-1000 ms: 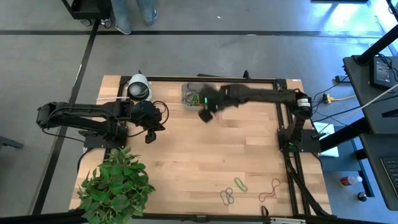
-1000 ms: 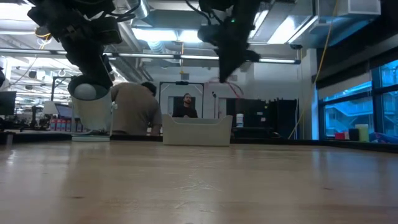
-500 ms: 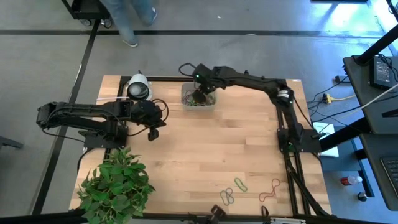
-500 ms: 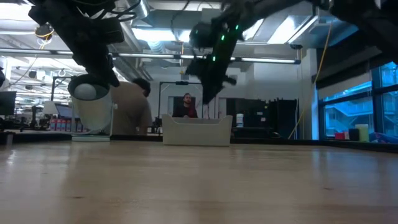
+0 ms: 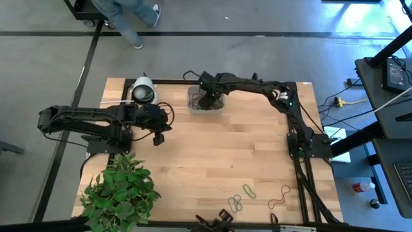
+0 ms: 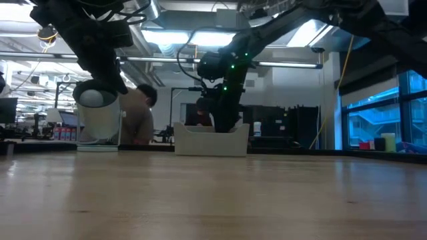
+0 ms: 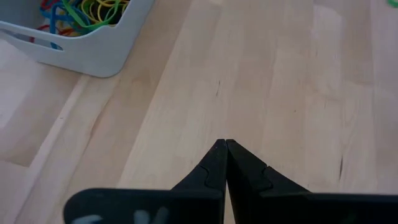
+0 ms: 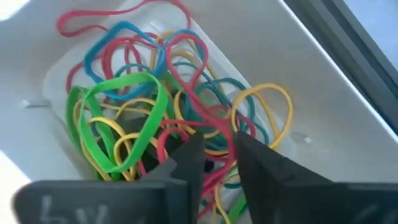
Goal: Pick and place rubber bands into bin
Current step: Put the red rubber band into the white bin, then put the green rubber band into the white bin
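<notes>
2 arms: dark, jointed, over a pale wood-plank table [image 5: 212, 161].
Right gripper [image 8: 214, 155]: lowered into the bin [image 5: 206, 101] at the table's far edge; its 2 dark fingers stand slightly apart above the pile, nothing pinched between them.
Bin: shallow translucent plastic, rounded corners, holding a tangle of thin floppy rubber bands [image 8: 155, 118] in green, red, yellow and blue.
Loose rubber bands [image 5: 241, 196]: several green, tan and red loops lying flat near the table's front right.
Left gripper [image 7: 225, 144]: fingertips pressed together, empty, hovering over bare wood at the left side.
Upright lamp-like object [image 5: 143, 90]: round, white and black, far left corner.
Plant [image 5: 119, 193]: leafy green, front left.
</notes>
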